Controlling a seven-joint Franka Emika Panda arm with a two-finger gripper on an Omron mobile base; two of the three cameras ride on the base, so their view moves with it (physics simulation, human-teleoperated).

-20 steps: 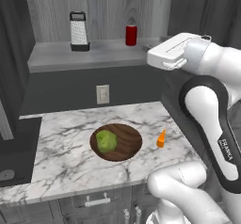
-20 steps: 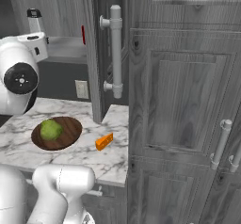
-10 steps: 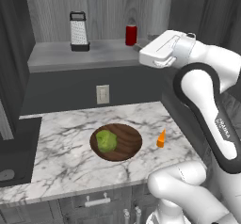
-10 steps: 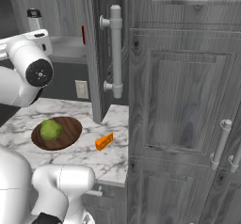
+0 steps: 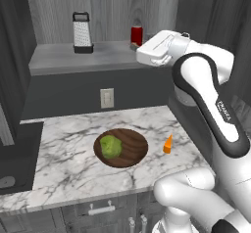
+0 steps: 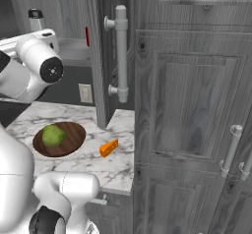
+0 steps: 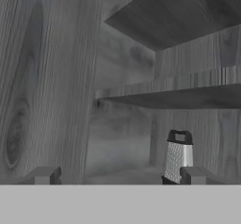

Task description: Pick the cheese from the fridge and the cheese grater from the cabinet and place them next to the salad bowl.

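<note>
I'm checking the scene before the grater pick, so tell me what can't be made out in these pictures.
- Red bottle: left base view, its lower end is hidden behind a gripper fingertip.
- Cheese grater: hand view, its base is cut off by the bottom band.
- Gripper: hand view, just the fingertips rise into frame.

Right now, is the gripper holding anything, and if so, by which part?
Nothing is held. The gripper is open and empty, facing the cheese grater that stands upright on the cabinet shelf, apart from the fingertips.
</note>
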